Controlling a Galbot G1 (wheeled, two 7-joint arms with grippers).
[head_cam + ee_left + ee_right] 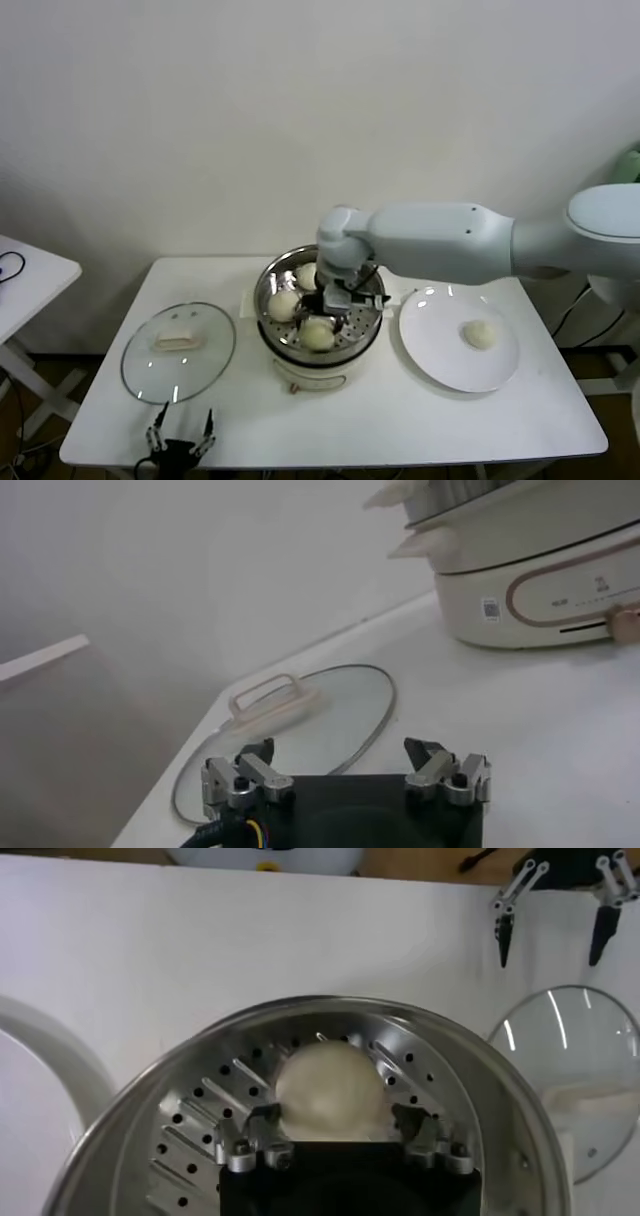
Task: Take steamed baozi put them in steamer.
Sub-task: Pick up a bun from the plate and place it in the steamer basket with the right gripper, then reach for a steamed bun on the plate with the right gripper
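My right gripper sits inside the steamer, fingers astride a baozi resting on the perforated tray. I judge release best done by opening fully, then lifting straight (neighbouring buns sit close). One baozi waits on the plate. My left gripper idles spread near the lid.

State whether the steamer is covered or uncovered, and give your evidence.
Uncovered. The steamer shows its perforated tray and three baozi from above, while the glass lid lies flat on the table beside it.
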